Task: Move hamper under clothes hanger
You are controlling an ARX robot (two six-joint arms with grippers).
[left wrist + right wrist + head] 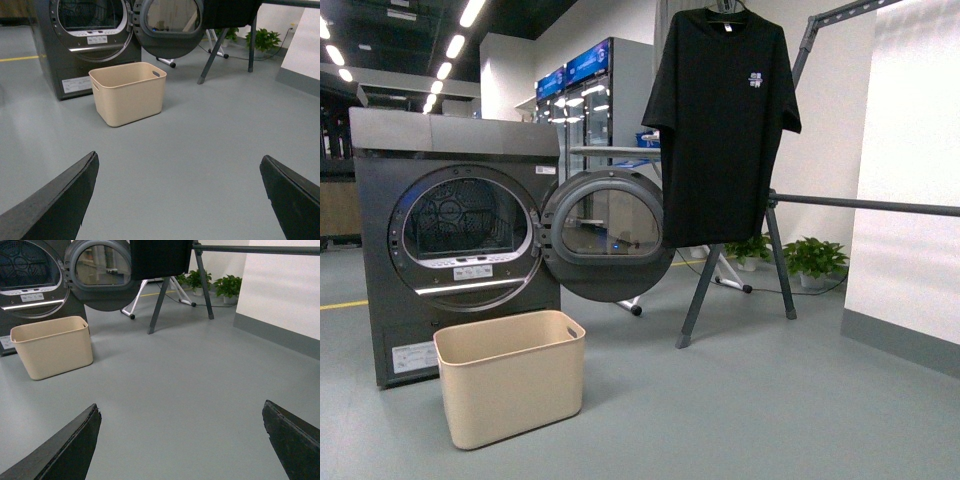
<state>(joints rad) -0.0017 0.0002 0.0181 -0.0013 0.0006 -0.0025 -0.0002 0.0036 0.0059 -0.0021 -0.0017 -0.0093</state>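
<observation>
Status entry: task not begun, as far as we can judge.

Hamper (510, 377): stands upright on the grey floor (750, 410), just in front of the dryer (450, 140), below the open drum. From what we can see of its inside, it looks empty. One handle cut-out shows on the end wall nearest the dryer door (605, 235).

Clothes hanger (865, 205): stands to the right of the dryer in the front view. Its slanted legs are planted on the floor and a long bar runs off to the right. A black T-shirt (720, 120) hangs from its upper part. The floor beneath the shirt and between the legs holds no basket. We note potted plants (815, 258) behind the legs, by the wall.

Relation: hamper and rack are well apart; the open dryer door sits between them in the front view.

End effectors: the left gripper (178, 162) has its jaws spread wide with only bare floor between them. It holds nothing and is far from the hamper, which sits near the top of its wrist view. The right gripper (181, 407) is likewise spread wide and empty, also at a distance. Neither arm shows in the front view.

Done: nothing we can credit.

Left, in our judgement:
- approach the hamper
- take hold of its rim or a cut-out
- carry or slide it clear of the dryer door
- set it down under the hanging shirt, inside the legs
</observation>
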